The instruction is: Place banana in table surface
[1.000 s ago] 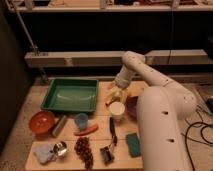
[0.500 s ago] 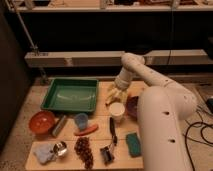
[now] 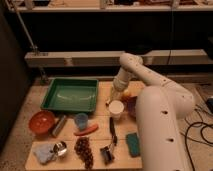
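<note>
Risks, near to far: white cup (image 3: 116,108) sits just in front of my end effector (image 3: 113,98), so a wrist swing could tip it. Round yellow fruit (image 3: 127,93) is close on the right and could roll if nudged. Green tray (image 3: 71,80) rim is just left; a drift that way puts the banana (image 3: 108,102) in the tray, not on the tabletop (image 3: 101,121). A weak pinch means the banana slips or rolls. Banana looks like a pale sliver right at my tip, low over the tabletop between tray and cup. Touching or gripped: can't tell. End effector apart or clamped: can't tell
</note>
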{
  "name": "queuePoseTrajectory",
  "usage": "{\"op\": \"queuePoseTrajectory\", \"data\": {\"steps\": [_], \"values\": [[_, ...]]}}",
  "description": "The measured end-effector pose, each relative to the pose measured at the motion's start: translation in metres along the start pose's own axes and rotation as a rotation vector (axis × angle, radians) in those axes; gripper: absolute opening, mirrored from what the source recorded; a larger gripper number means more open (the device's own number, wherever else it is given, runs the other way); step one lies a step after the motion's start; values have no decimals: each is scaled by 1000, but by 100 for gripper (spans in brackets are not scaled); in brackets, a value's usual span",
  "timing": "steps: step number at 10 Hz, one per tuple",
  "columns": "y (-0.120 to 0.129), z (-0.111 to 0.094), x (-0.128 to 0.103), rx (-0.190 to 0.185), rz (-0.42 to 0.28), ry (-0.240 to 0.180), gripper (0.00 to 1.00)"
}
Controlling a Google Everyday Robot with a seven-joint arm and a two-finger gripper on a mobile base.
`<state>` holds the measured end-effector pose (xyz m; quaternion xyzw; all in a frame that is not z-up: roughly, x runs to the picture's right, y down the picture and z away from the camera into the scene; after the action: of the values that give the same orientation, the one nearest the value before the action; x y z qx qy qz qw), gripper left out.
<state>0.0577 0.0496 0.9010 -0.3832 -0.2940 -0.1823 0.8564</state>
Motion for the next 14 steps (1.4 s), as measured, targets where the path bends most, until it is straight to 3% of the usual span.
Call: {"op": "queuePoseTrajectory", "data": {"steps": [2, 3, 9, 14], "values": [[-2, 1, -1, 0, -3, -3, 2], [-3, 2, -2, -1, -5, -5, 0], [-2, 0, -2, 8, -8, -5, 2], [-3, -1, -3, 31, -21, 14, 48]]}}
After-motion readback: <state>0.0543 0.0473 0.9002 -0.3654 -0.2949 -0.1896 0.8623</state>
